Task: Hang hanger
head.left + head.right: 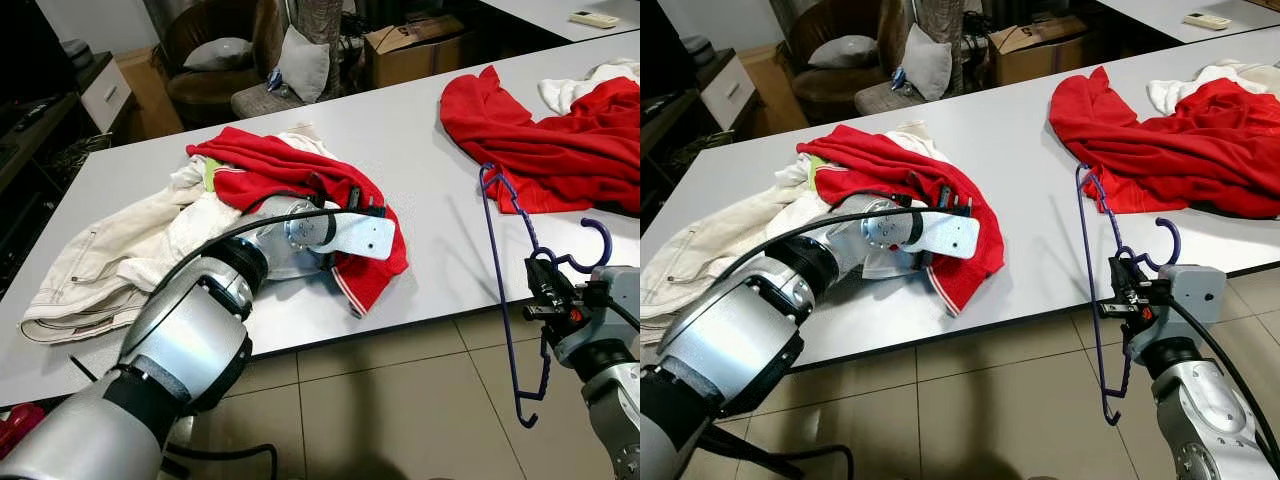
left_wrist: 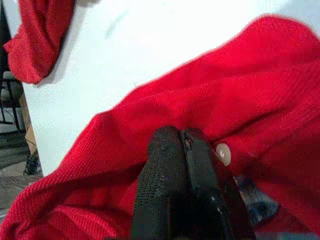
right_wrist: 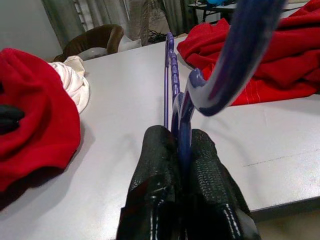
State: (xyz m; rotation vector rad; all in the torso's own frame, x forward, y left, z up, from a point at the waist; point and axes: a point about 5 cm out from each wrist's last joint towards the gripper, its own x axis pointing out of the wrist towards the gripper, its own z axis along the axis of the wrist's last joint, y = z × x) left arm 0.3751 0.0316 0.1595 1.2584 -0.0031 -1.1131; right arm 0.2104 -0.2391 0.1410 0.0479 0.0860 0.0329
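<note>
A red shirt lies bunched on the white table, on top of pale clothes. My left gripper rests on the shirt's right side. In the left wrist view its fingers are pressed together, pinching a fold of the red cloth beside a white button. My right gripper is at the table's near edge, shut on a purple hanger just below its hook. The hanger stands tilted: one end is above the tabletop, the other hangs below the table edge over the floor.
A second red garment and a white cloth lie at the table's far right. Cream trousers spread over the left part. Beyond the table are a brown armchair and a cardboard box. Tiled floor lies below.
</note>
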